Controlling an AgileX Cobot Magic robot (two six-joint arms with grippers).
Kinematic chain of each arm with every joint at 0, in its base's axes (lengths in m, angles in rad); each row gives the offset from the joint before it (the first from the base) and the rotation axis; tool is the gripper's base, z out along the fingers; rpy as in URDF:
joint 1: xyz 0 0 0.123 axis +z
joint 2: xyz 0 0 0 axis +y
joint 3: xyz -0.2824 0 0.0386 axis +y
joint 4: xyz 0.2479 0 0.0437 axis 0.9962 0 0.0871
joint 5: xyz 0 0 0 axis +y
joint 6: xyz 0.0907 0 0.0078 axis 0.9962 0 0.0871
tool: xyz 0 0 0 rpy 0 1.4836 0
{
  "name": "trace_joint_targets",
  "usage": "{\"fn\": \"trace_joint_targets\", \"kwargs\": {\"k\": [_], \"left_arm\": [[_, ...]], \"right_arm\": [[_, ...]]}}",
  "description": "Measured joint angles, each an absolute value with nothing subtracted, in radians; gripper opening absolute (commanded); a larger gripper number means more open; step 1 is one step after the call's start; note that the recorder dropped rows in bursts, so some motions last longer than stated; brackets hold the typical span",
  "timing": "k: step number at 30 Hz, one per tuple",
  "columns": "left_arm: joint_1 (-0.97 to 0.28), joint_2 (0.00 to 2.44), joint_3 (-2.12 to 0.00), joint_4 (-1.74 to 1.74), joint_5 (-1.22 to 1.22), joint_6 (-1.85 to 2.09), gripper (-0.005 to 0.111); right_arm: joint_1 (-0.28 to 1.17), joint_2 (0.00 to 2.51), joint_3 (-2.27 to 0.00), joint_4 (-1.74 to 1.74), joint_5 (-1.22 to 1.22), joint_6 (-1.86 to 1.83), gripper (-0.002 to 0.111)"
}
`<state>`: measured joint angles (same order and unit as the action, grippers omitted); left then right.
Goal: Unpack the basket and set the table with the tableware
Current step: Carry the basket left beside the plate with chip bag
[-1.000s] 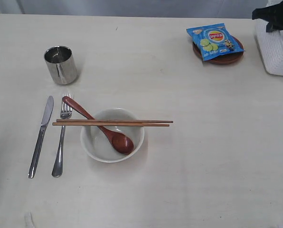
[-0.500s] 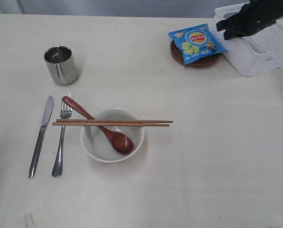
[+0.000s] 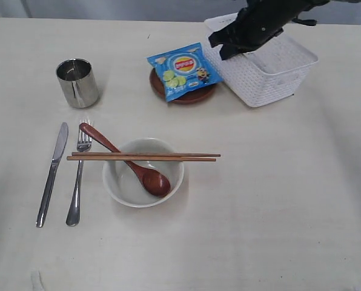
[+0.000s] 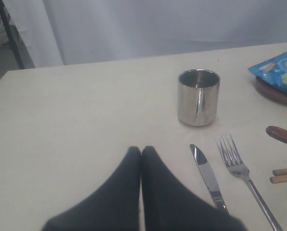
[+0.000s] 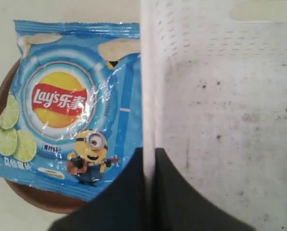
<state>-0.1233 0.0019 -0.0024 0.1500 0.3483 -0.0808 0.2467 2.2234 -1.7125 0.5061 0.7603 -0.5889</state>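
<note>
Right gripper (image 3: 224, 48) pinches the rim of the white basket (image 3: 271, 66) — in its wrist view the two dark fingers (image 5: 129, 192) sit one on each side of the perforated wall, and the basket's (image 5: 220, 120) floor is bare. The basket stands at the back of the table (image 3: 277, 200), right of centre, turned at an angle to the table's edge.

Hard against that gripped wall lies the blue snack bag (image 3: 183, 68) (image 5: 71, 106), resting on the small brown plate (image 3: 192, 99) (image 5: 37, 199), so the bag and plate crowd the basket's left side.

Farther left stands the steel cup (image 3: 77, 82) (image 4: 198, 96), upright. Nearer the front, the knife (image 3: 52, 173) (image 4: 208, 178) and fork (image 3: 79, 176) (image 4: 240, 166) lie side by side, just left of the off-white bowl (image 3: 117, 179). The wooden spoon (image 3: 155, 182) leans in the bowl with its handle out over the rim, and the chopsticks (image 3: 144, 157) lie across the top.

Left gripper (image 4: 141, 151) has its fingers pressed together on nothing — held well above the table.
</note>
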Motion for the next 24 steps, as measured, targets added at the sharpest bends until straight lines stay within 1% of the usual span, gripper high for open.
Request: {"fn": "trace_joint_targets", "kwargs": {"k": [7,13,19,24], "left_arm": [[-0.123,0.002,-0.002,0.150,0.348,-0.081,0.000],[-0.123,0.002,-0.002,0.150,0.348,-0.081,0.000],[-0.123,0.002,-0.002,0.150,0.348,-0.081,0.000],[-0.123,0.002,-0.002,0.150,0.348,-0.081,0.000]], "right_arm": [[0.373,2.196,-1.712,0.378,0.742,-0.329,-0.001],[0.440,2.196,-1.712,0.185,0.683,-0.040,-0.001],[0.455,2.172,-1.708,0.000,0.691,0.110,-0.001],[0.410,2.110,-1.707,-0.025,0.708,0.135,-0.001]]}}
